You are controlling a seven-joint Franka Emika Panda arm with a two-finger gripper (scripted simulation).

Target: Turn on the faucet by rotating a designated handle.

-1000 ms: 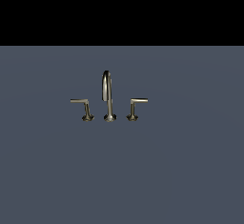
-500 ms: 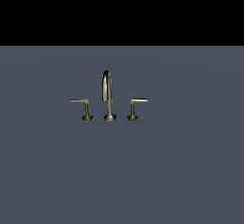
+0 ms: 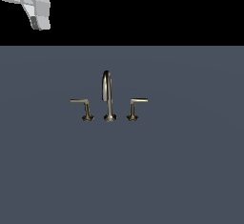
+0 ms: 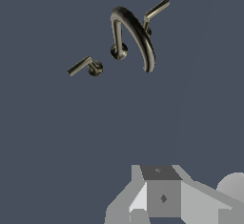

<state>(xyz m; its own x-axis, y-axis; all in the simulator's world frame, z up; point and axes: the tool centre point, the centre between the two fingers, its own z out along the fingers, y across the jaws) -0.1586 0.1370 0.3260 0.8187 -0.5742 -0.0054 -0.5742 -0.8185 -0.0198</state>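
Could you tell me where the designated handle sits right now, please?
In the exterior view, the designated handle stands on the grey surface at the faucet's left end, left of the arched spout, untouched.

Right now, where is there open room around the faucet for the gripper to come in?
Open surface lies in front of the faucet and beyond both levers. Tight spots: gaps between spout and designated handle, and spout and other lever. The gripper is high, apart.

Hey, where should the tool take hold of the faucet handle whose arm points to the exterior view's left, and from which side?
Probably grip the designated handle on its thin horizontal arm, near the free tip and away from the flared post, coming down from above. The arm lies level and stands clear of the arched spout, so the tip gives the most leverage. The tool is far above it.
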